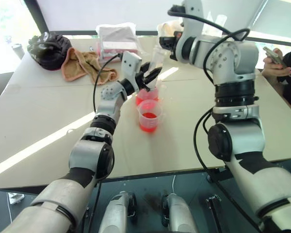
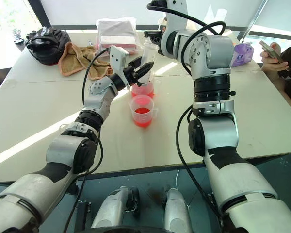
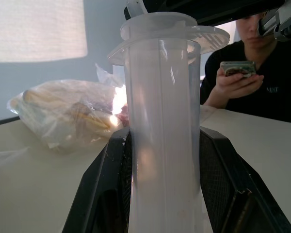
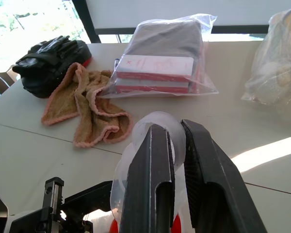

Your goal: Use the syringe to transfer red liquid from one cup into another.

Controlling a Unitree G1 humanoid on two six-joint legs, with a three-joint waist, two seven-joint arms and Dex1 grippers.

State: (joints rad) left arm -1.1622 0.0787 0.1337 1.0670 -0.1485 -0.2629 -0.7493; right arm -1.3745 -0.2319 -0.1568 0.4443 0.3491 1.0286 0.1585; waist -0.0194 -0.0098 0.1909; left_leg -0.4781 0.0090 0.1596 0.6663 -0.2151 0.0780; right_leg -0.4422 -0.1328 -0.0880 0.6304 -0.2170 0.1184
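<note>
I see my left gripper [image 3: 160,194] squeezing the syringe [image 3: 162,145] upright over the big cup [image 2: 143,88], my right gripper [image 4: 177,145] pinching its top, maybe the plunger.

silver-grey jointed arms [image 1: 233,63] with black bands, looping black cables, perhaps ribbed black hand fingers [image 4: 150,179]

head stereo pair looks down over the table [image 1: 48,131]; wrist cameras sit close behind the shared syringe [image 3: 162,145] (both see it)
</note>
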